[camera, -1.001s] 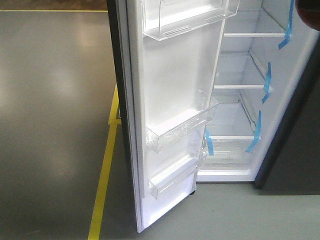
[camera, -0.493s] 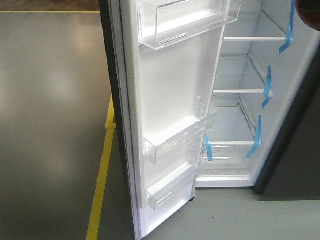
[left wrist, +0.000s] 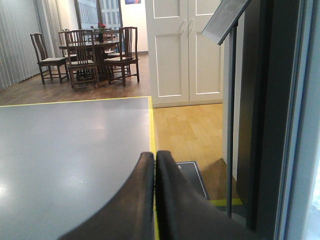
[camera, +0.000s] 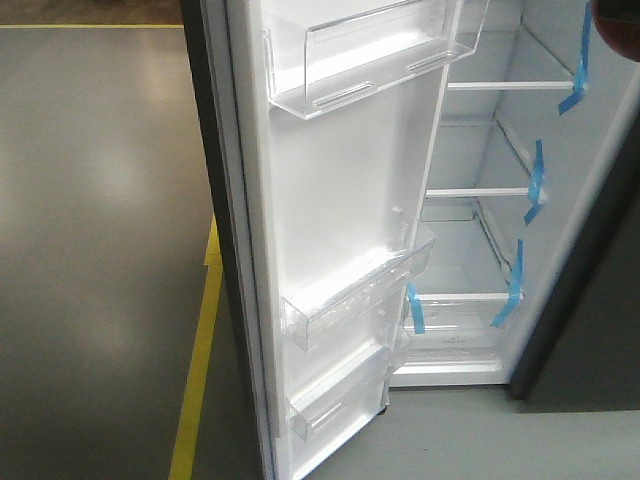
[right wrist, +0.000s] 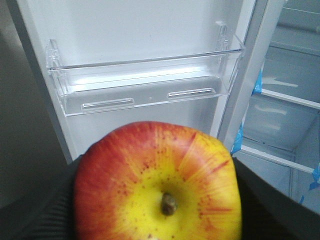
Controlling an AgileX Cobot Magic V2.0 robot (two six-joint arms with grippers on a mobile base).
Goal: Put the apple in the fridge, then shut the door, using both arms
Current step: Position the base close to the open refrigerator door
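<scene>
- Apple (right wrist: 157,185): underside cut by frame bottom.
- R fingers (right wrist: 47,215): mostly behind Apple; tips not visible.
- L fingers (left wrist: 142,200): bases cut by frame bottom.
- Door (camera: 330,200): top and near bottom corner out of frame.
- Fridge (camera: 480,250): top cut off.
- Dark blob (camera: 612,22), top-right corner: blurred, unidentifiable.

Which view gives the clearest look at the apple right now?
The right wrist view: the apple fills the lower frame, with its stem dimple facing the camera. The front-facing and left wrist views show no recognisable apple.
</scene>
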